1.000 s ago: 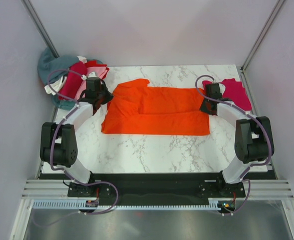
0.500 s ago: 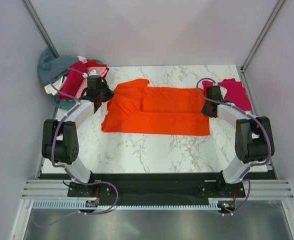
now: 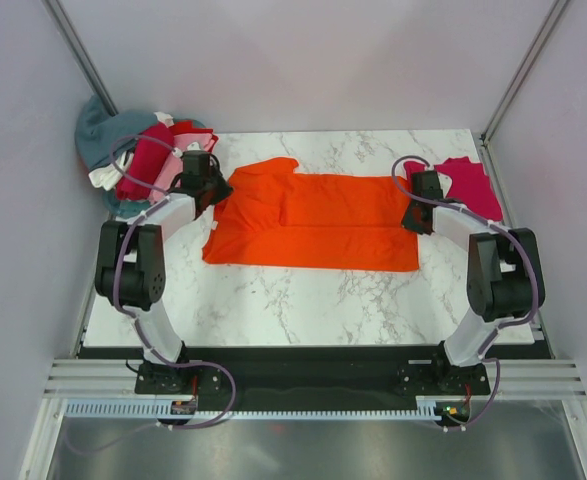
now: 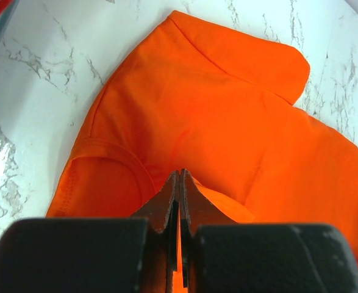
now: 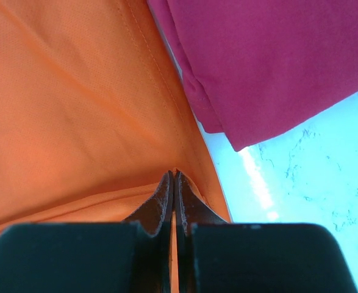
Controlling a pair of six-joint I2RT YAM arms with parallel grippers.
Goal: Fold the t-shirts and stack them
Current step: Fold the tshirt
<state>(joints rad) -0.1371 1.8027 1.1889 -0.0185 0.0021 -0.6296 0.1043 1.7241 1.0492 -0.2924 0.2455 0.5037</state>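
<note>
Orange cloth fills most of both wrist views, so neither shows the orange shirt point(image 3: 313, 225) whole. Only the top view gives its outline: it lies flat across the middle of the table point(image 3: 303, 300), long side running left to right, with a lengthwise fold line and one sleeve sticking out at the far left. From above, the arms cover both of its short ends, so the grip cannot be read there. How much cloth sits between the fingers is hard to make out, since each wrist camera shows only a thin orange sliver in the slit.

A pink shirt point(image 3: 470, 185) lies folded at the far right of the table, just beside the orange shirt's right end. In the right wrist view its edge runs along the orange hem, though I cannot tell whether they touch. A pile point(image 3: 138, 160) of other shirts, teal, dark red, light pink and white, is heaped at the far left corner, partly past the table edge and partly hidden behind the left arm.

Left pincer point(image 4: 179, 183) is pressed together on the orange shirt's left end beside a curved seam, with a raised fold at its tips. Right pincer point(image 5: 173, 183) is likewise pressed together, pinching a ridge of the orange shirt's right edge, close to the pink shirt.
</note>
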